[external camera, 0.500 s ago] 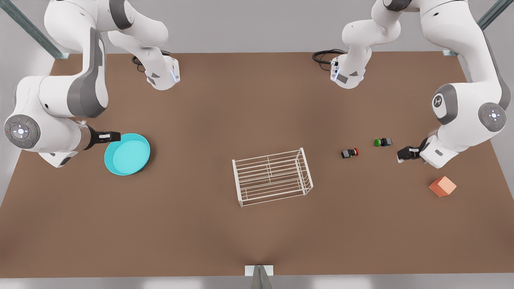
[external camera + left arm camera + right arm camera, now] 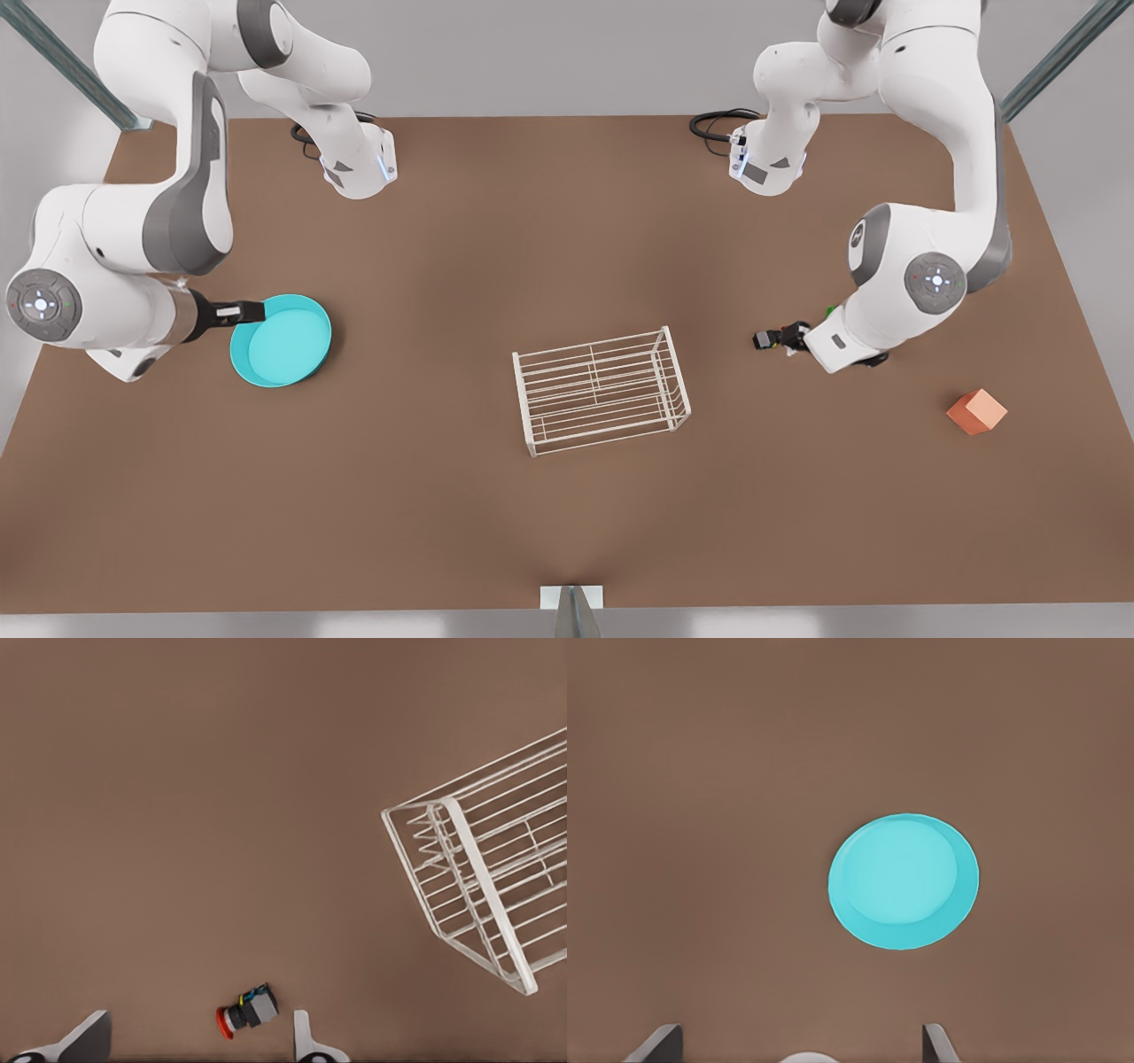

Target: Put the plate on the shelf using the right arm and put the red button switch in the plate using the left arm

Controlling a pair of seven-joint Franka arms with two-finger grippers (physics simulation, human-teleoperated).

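The shelf [image 2: 602, 390] stands near the middle of the table [image 2: 496, 248], a little toward its near edge. The plate [image 2: 282, 340] lies flat well off to the front view's left, with the right gripper [image 2: 246, 311] at its left rim. To the front view's right of the shelf lies the red button switch [image 2: 767, 339] on its side, the left gripper [image 2: 791, 338] open above it, and the cube [image 2: 976, 412] sits farther right, near the table's right edge.

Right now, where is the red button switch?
The small black switch with the red cap lies on the brown table, below the left hand's open fingers, toward the front view's right of the white wire rack.
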